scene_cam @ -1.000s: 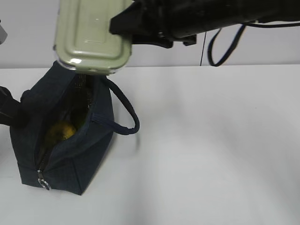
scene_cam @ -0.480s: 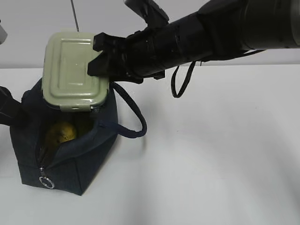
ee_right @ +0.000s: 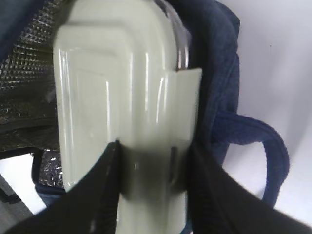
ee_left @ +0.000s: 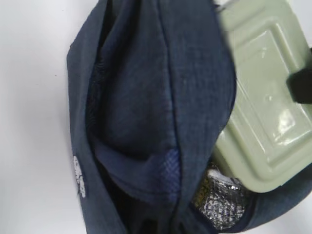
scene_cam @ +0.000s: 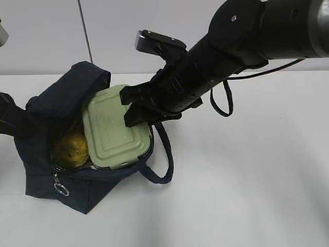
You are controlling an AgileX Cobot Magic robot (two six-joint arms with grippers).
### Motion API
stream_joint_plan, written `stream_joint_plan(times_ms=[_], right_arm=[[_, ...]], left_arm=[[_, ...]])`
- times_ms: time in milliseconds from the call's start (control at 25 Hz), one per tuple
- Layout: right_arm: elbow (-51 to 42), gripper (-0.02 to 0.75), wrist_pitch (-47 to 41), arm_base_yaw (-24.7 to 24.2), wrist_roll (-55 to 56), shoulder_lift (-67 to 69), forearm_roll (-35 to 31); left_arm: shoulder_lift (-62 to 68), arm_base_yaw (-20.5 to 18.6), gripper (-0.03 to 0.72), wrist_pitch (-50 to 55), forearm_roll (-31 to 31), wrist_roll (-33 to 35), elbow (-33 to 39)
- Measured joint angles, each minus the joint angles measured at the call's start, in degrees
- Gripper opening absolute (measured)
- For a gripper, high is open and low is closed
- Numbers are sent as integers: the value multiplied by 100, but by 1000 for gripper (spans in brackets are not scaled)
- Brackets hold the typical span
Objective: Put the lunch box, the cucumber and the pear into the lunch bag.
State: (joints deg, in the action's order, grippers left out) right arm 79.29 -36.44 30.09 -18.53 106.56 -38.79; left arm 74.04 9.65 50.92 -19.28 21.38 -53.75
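The navy lunch bag stands open at the left of the white table. My right gripper is shut on the lunch box, sage-green lid up, gripping its end, and holds it tilted in the bag's mouth. The pear lies inside the bag beside the box. The cucumber is hidden. My left gripper meets the bag's left edge at the frame border; in the left wrist view its fingers are hidden by bunched bag fabric, with the box at the right.
The bag's loop handle hangs out over the table to the right. The metal ring pull dangles at the bag's front end. Silvery lining shows under the box. A black cable loops under the right arm.
My right gripper has brought the lunch box down from above the bag into its mouth. The bag has spread wider and its handle has shifted right.
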Motion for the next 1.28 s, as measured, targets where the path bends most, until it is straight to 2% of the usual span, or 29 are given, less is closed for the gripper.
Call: stream_joint_plan(times_ms=[160,280,720,840,960,1040,1120,1200,1280], right_arm=[[34,266,-1,0,108,28,6],[121,266,-13,24,-78,158,-313],[1410,268,-317,524,-95,1004,-509],[1587,329,-483,524,-95,1090,-428],[1866,444,-717,524,-148,1099,-397],[2148,470,-888,524,-148,1076,-359],[2344,470,-1017,524,-62,1041,-116],[2568,470,-1190,524,253,964,412],[2696,470,-1349,524,795,875,1255]], left_arm=[[0,0,2,-5,0,0,0],[0,0,2,-7,0,0,0],[0,0,2,-36,30,0,0],[0,0,2,-31,30,0,0],[0,0,2,-31,30,-5,6],[0,0,2,-24,10,-5,18],[0,0,2,-24,10,-5,29],[0,0,2,-24,10,-5,29],[0,0,2,-24,10,-5,29]])
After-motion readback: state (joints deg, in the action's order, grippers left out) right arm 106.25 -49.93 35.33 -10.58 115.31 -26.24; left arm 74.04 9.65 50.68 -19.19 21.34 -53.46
